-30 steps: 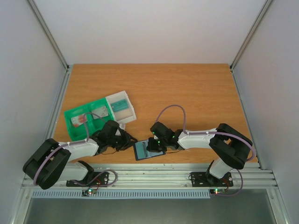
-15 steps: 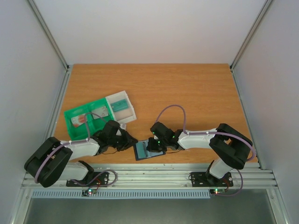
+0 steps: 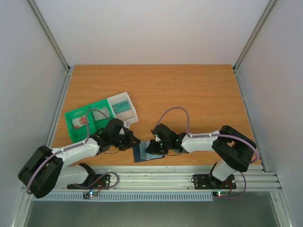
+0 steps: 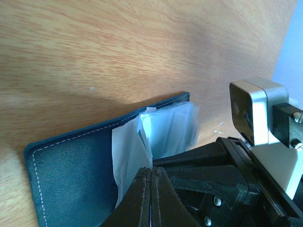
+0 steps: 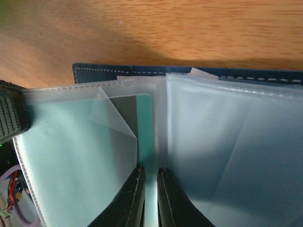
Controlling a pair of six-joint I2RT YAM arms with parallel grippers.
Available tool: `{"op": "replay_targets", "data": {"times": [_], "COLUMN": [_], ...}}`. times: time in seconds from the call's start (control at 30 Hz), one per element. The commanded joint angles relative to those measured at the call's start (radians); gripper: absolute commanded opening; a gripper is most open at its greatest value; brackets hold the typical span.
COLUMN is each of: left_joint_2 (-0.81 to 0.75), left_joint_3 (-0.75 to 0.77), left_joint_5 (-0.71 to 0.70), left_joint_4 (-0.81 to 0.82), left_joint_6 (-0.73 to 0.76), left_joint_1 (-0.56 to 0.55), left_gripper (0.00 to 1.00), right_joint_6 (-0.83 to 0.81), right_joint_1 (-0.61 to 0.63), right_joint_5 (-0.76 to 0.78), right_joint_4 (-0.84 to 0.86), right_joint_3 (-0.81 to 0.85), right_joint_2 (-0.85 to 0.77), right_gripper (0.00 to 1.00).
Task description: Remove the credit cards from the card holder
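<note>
The dark navy card holder (image 3: pixel 142 153) lies open near the table's front edge, its clear sleeves fanned up. It also shows in the left wrist view (image 4: pixel 71 179) and the right wrist view (image 5: pixel 236 75). My left gripper (image 3: pixel 133 143) (image 4: pixel 151 174) is shut on the outer edge of one clear sleeve (image 4: pixel 130 151). A teal credit card (image 5: pixel 146 127) shows between the sleeves at the fold. My right gripper (image 3: pixel 152 147) (image 5: pixel 150 174) is pinched nearly closed there, a narrow teal strip between its fingertips.
A green bin (image 3: pixel 71 118) at the left holds a pale card with a red mark (image 3: pixel 79 122). A white bin (image 3: pixel 132 113) beside it holds a teal card (image 3: pixel 124 107). The table's front rail runs just below the holder.
The holder has shifted a little to the left and its sleeves have lifted. My left gripper has risen and shut on a sleeve. My right gripper has opened slightly.
</note>
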Motion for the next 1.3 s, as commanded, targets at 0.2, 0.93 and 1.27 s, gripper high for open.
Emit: {"op": "replay_targets", "data": {"times": [0.2,0.93,1.27], "left_joint_2": [-0.01,0.014,0.006], "left_joint_3": [0.112,0.157,0.188], "left_joint_5": [-0.044,-0.012,-0.075], "left_joint_4": [-0.21,-0.21,-0.251], "left_joint_6": [0.122,0.118,0.109], "left_joint_1": [-0.003,-0.019,-0.08], "left_gripper": [0.01,0.12,0.14], "right_joint_6": [-0.017,-0.041,-0.037], "right_joint_1": [0.001,0.001,0.001], "right_joint_5": [0.015,0.023,0.019], "right_joint_4": [-0.061,-0.068,-0.061], "right_joint_3": [0.008,0.036,0.035], "right_joint_2": [-0.087,-0.012,-0.005], "right_gripper": [0.18,0.12,0.09]}}
